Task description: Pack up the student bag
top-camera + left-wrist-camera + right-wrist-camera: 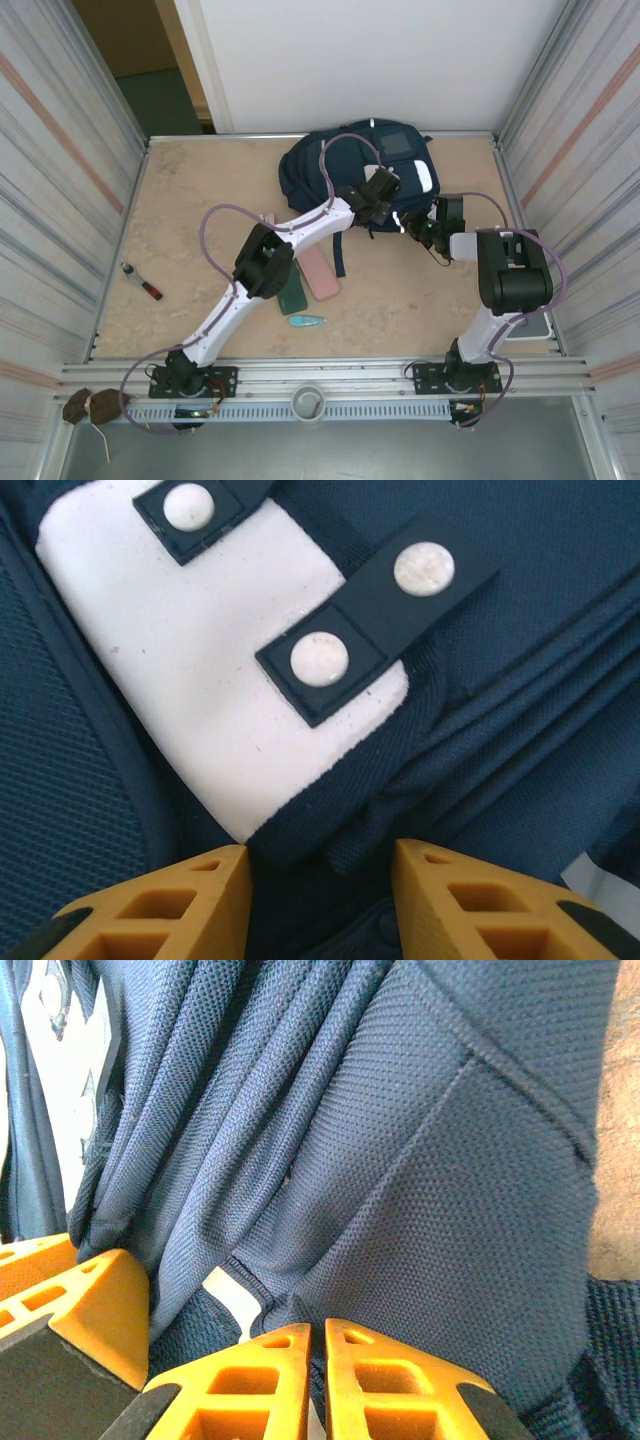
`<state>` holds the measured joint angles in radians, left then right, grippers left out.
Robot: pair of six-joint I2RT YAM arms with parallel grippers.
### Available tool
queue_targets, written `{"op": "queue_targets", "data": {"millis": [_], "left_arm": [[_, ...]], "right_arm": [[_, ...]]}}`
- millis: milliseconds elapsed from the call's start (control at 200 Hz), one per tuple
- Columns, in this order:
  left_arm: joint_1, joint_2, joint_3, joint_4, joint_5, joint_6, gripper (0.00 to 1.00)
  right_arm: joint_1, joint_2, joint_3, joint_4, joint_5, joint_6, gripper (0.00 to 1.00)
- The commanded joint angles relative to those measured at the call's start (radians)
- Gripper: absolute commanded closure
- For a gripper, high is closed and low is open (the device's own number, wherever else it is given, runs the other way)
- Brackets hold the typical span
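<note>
Bag (pixel 365 165) lies flat at 12 o'clock on the bench (pixel 200 200), against the far wall. Both arms reach in to its near edge, at the bag's 6 o'clock.

Left fingers (pixel 238 868): narrow gap, with a ridge of navy fabric bulging up in it, just below the white patch (pixel 200 680) and its snap tabs (pixel 375 620). Can't tell if the fold is pinched or just straddled. Likely placed there to lift the top layer off the one under it.

Right fingers (pixel 300 1360): closed, barely a slit between them, pressed into folded navy cloth beside a white stripe (pixel 232 1300). Can't tell if anything thin is caught in them. They sit at 4 o'clock of the left fingers on the same edge. Probably one side anchors while the other pulls, to find or spread the opening.

Nothing looks packed yet. Pink case (pixel 320 272), green case (pixel 293 296) and teal pen (pixel 307 321) wait on the bench at 7 o'clock of the bag, beside the left arm. Red-handled tool (pixel 141 282) sits well apart at the bench's 9 o'clock.

Risk: soft fabric slips or bunches, and the mouth isn't visible in any view.
</note>
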<state>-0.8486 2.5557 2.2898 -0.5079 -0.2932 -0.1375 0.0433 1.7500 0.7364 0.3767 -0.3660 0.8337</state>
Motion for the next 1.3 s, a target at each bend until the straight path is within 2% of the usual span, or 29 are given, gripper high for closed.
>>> {"op": "queue_targets", "data": {"millis": [0,195,286,536,797,1298], "left_arm": [[-0.014,-0.026,-0.047,-0.133,0.082,-0.012,0.6],[0.002,-0.027,-0.052,-0.137,0.154,-0.039,0.59],[0.002,-0.027,-0.051,-0.144,0.138,-0.033,0.53],[0.009,0.016,-0.012,-0.219,0.072,-0.02,0.48],[0.023,0.009,0.01,-0.175,0.08,-0.023,0.67],[0.056,-0.027,0.028,-0.142,0.107,-0.002,0.96]], "right_arm": [[-0.007,0.041,-0.02,-0.067,0.0,-0.005,0.89],[-0.009,0.045,-0.018,-0.066,-0.004,-0.007,0.89],[-0.01,0.046,-0.015,-0.066,-0.004,-0.007,0.89],[-0.014,0.052,-0.017,-0.062,-0.008,-0.007,0.89],[-0.014,0.06,-0.021,-0.055,-0.014,-0.003,0.89],[-0.017,0.054,-0.023,-0.074,-0.006,-0.007,0.89]]}}
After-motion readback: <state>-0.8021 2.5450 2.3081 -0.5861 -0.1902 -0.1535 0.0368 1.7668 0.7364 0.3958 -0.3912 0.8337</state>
